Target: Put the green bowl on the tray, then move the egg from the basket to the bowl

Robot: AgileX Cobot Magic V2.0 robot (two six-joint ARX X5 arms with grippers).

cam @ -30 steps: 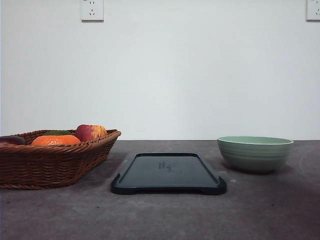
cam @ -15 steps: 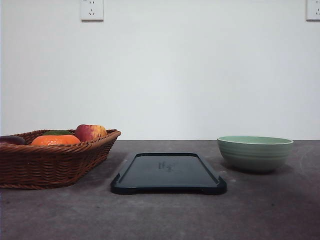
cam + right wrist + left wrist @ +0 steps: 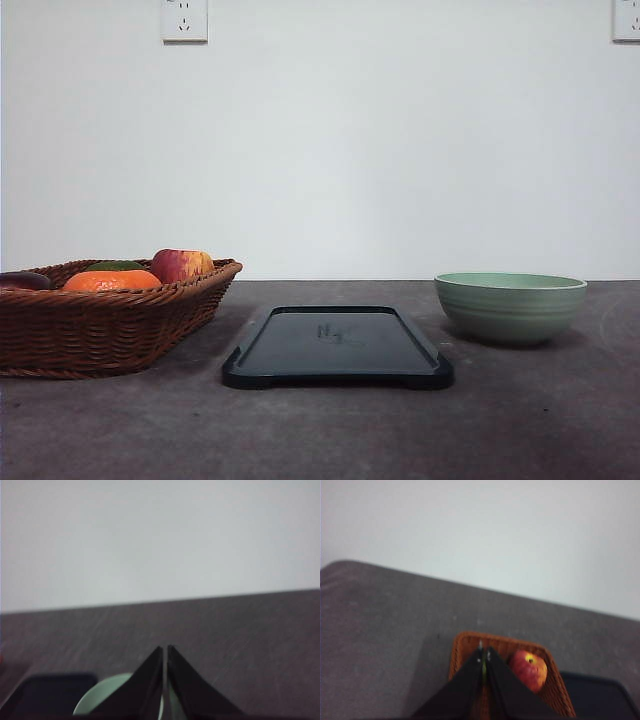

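Note:
The pale green bowl (image 3: 510, 306) stands on the table at the right, apart from the dark tray (image 3: 338, 346) in the middle. At the left sits the brown wicker basket (image 3: 100, 325) holding fruit; the egg is hidden. In the left wrist view my left gripper (image 3: 484, 654) is shut with nothing in it, raised above the basket (image 3: 462, 647) beside a red-yellow apple (image 3: 528, 669). In the right wrist view my right gripper (image 3: 164, 650) is shut and empty, raised above the bowl (image 3: 102, 697), with the tray (image 3: 50, 692) next to it.
The basket also holds an orange (image 3: 111, 281), an apple (image 3: 181, 265), a green fruit (image 3: 113, 266) and a dark one (image 3: 24, 281). A bare grey tabletop (image 3: 330, 430) runs in front. A white wall with sockets (image 3: 184, 19) stands behind.

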